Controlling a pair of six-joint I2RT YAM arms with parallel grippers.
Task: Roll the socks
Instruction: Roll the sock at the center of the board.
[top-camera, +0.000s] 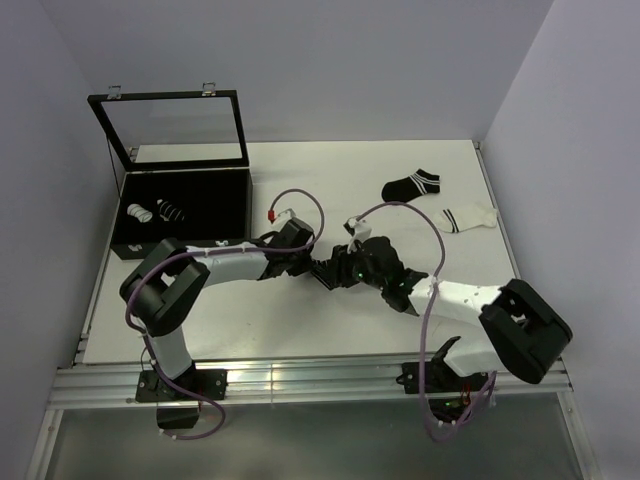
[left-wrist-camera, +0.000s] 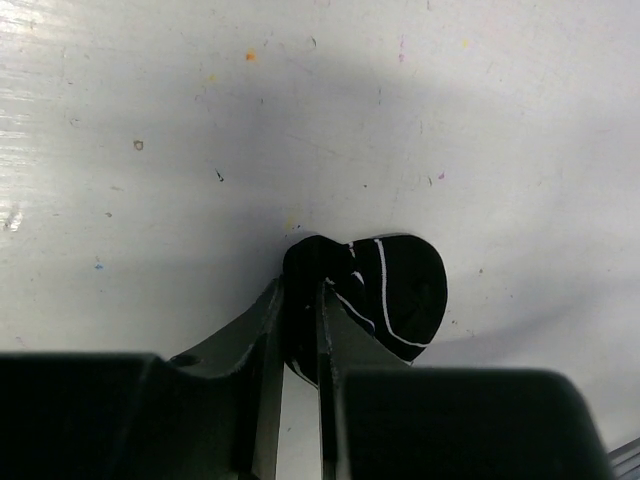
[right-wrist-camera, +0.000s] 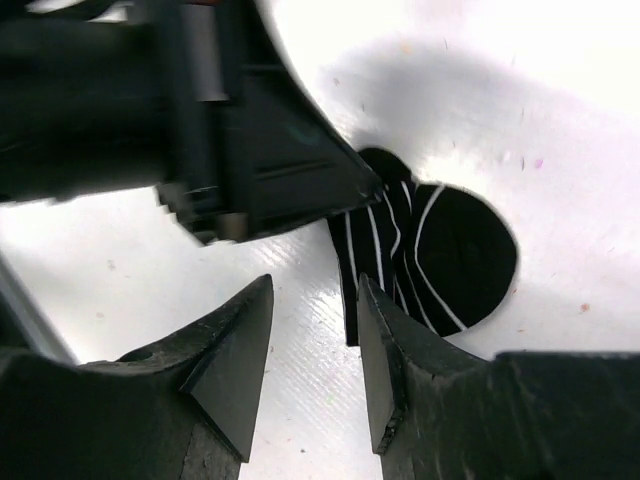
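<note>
A black sock with thin white stripes, partly rolled, lies on the white table between the two arms; it also shows in the right wrist view. My left gripper is shut on its rolled edge, which is pinched between the fingers. In the top view the left gripper meets my right gripper at mid table. My right gripper is open and empty, its right finger next to the sock's edge. A flat black sock and a flat white sock lie at the back right.
An open black box with a raised glass lid stands at the back left. It holds two rolled socks, one white and one black. The left gripper's body fills the upper left of the right wrist view.
</note>
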